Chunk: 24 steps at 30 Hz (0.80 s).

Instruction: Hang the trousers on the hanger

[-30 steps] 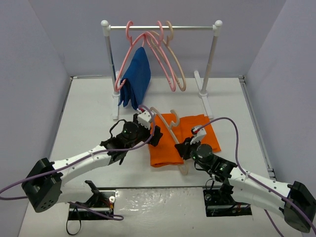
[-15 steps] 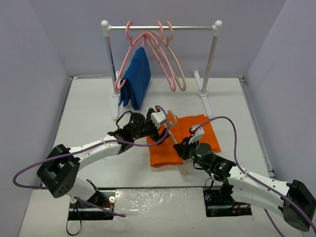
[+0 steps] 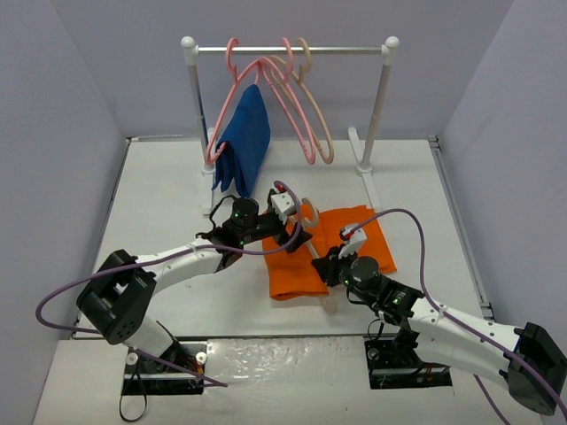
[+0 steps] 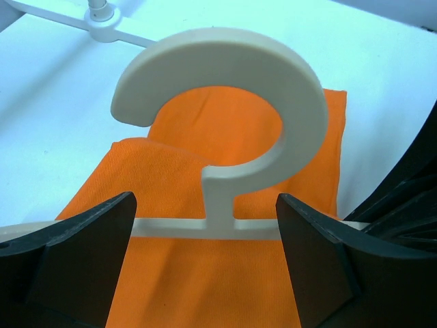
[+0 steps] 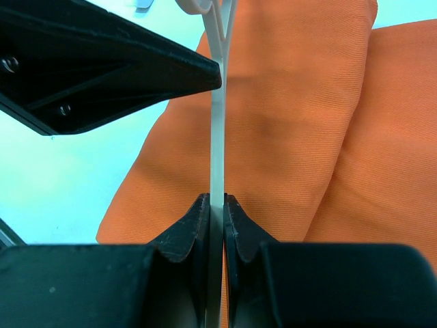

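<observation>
The right claw (image 5: 216, 205) is shut tight on the thin edge of the cream hanger (image 5: 216, 137); the left claw (image 4: 205, 229) is wide open, with one finger on each side of the hanger's neck, just under the round hook. The hanger is over the orange trousers (image 3: 292, 270), which lie folded flat on the white table (image 3: 159, 195) between the two arms; behind them stands a rack (image 3: 337, 50) with pink hangers (image 3: 310, 158) and a blue cloth (image 3: 244, 142) on it.

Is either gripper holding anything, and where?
The right gripper is shut on the cream-beige plastic clothes hanger, pinching one thin arm. The left gripper stands open by its hook, holding nothing.
</observation>
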{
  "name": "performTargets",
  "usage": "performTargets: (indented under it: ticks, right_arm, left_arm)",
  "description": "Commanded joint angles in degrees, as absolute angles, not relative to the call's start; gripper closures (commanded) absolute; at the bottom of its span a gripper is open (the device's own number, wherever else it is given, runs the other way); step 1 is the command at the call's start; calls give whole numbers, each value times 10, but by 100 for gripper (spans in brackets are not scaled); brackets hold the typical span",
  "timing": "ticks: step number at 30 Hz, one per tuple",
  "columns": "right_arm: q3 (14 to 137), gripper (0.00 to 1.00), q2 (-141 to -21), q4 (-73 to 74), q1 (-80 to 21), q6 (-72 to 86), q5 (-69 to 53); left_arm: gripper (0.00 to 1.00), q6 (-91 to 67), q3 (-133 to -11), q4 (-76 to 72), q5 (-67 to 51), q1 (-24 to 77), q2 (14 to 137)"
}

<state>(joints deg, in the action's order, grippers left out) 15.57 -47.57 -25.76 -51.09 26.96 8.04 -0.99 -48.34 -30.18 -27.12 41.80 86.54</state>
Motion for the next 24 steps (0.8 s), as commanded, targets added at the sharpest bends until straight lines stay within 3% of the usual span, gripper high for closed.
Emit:
performTargets:
  ticks: [1,15,24]
  right_arm:
    - [186,100,-478,-292,-517,270,59]
    - [188,100,-473,-289,-517,273,61]
    - [188,100,-474,-290,-517,274,62]
  left_arm:
    - [20,-37,-527,-376,-311,412,867]
    - [28,-36,-536,-381,-308,411,895]
    - [39,-48,-518,-427,-306,412,916]
